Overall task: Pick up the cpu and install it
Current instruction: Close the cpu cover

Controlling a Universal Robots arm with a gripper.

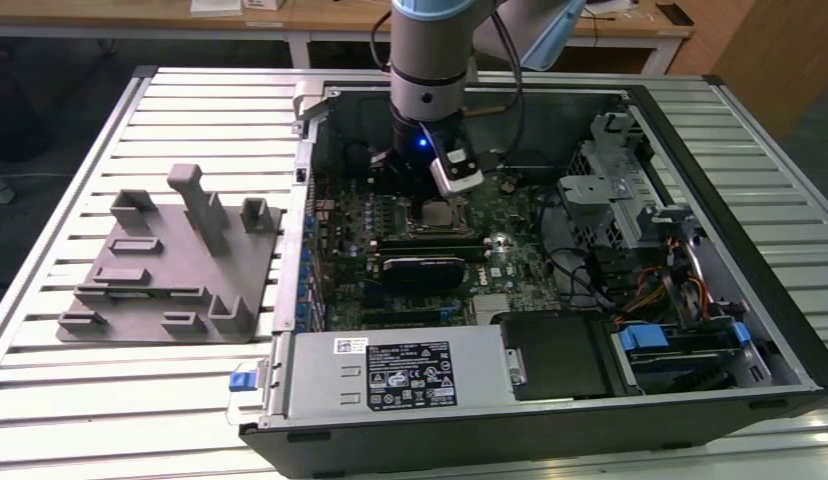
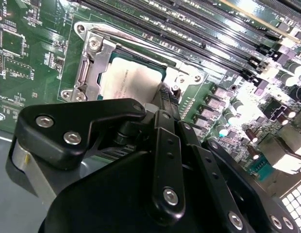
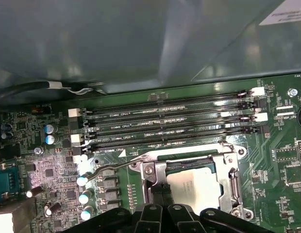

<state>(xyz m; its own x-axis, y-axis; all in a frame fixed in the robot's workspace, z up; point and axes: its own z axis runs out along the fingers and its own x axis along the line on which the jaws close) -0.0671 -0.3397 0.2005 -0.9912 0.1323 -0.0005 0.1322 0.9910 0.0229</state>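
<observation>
The cpu (image 1: 444, 213) lies flat inside the open metal socket frame (image 3: 229, 170) on the green motherboard, silvery-white top facing up. In both wrist views it shows as a pale square, cpu (image 2: 128, 80) and cpu (image 3: 199, 187). My gripper (image 1: 434, 195) hangs straight down from the arm inside the open computer case, just above the socket. In the wrist views the gripper (image 2: 167, 99) tip sits at one edge of the chip, gripper (image 3: 160, 194) close to or touching it. The black gripper body hides part of the socket.
A grey plastic fixture (image 1: 174, 260) with upright posts stands on the slatted table at the exterior view's left. Memory slots (image 3: 165, 121) run beside the socket. A black heatsink block (image 1: 421, 268), power supply (image 1: 387, 375) and drive cage (image 1: 614, 200) crowd the case.
</observation>
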